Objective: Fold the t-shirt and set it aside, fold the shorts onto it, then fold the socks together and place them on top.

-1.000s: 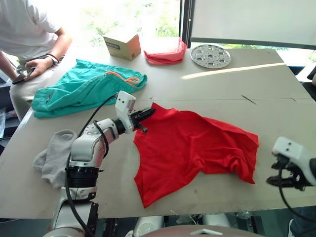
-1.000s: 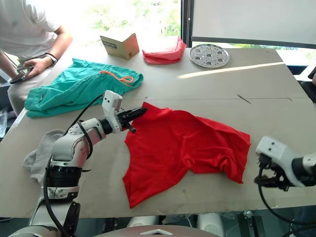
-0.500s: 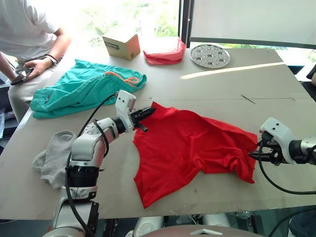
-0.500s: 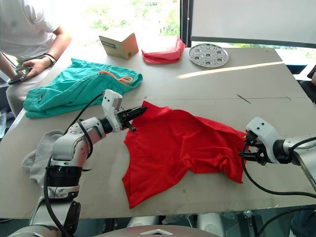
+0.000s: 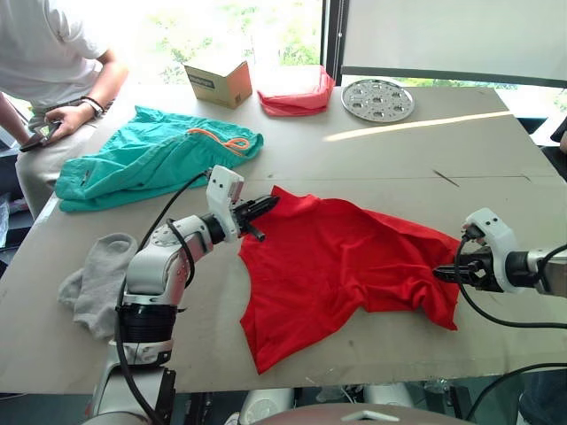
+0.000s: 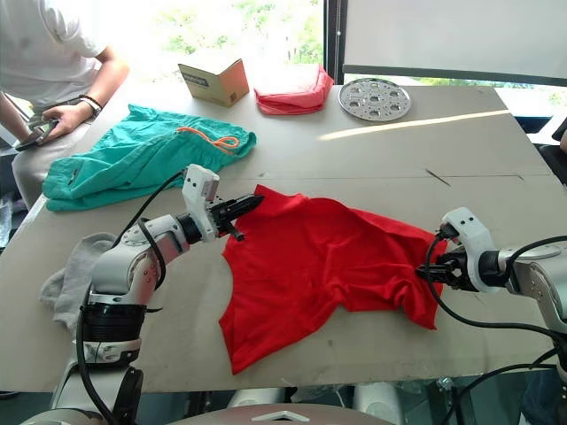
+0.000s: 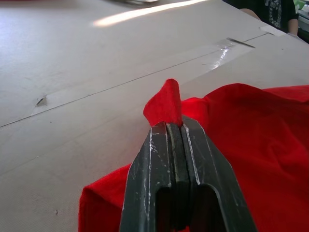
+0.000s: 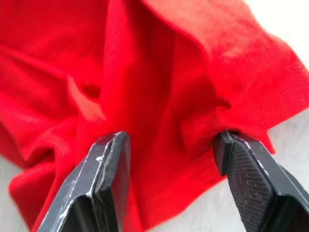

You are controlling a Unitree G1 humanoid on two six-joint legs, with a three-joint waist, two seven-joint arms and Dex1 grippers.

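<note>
The red t-shirt (image 5: 345, 266) lies crumpled in the middle of the table. My left gripper (image 5: 263, 207) is shut on the shirt's upper left corner, a red tip of cloth (image 7: 164, 104) sticking out past the fingers. My right gripper (image 5: 443, 274) is open at the shirt's right edge, its fingers (image 8: 108, 164) straddling a bunched fold (image 8: 169, 121). The teal shorts (image 5: 151, 159) with an orange drawstring lie at the back left. The grey socks (image 5: 97, 283) rest near the left front edge.
A person sits at the table's far left corner. At the back stand a cardboard box (image 5: 219, 80), a pinkish-red folded cloth (image 5: 297, 93) and a round metal perforated plate (image 5: 378, 99). A seam (image 5: 447, 179) runs across the tabletop.
My right arm came in from the right to the shirt's right side, and its open fingers now reach into the fold. The left gripper stayed in place.
</note>
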